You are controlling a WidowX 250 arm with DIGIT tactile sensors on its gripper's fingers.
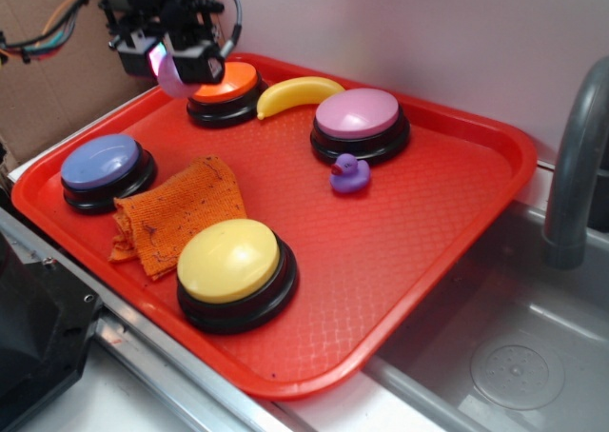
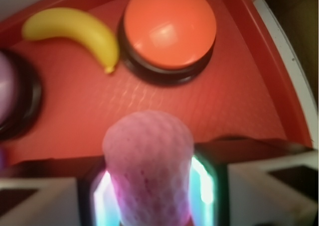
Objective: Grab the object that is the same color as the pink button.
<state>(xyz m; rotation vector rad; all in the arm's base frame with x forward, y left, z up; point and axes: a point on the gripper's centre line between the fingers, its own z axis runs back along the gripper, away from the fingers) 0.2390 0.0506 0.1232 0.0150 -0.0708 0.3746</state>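
the gripper (image 1: 176,66) is clamped on the pink ball (image 2: 148,161), lifted clear of the tray (image 1: 457,213), just beside the orange button (image 1: 225,83).

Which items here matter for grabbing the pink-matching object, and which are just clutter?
Task items:
pink ball, clamped in the gripper, raised above the tray
pink button

Clutter:
orange button
banana
purple duck
blue button
yellow button
orange cloth
red tray
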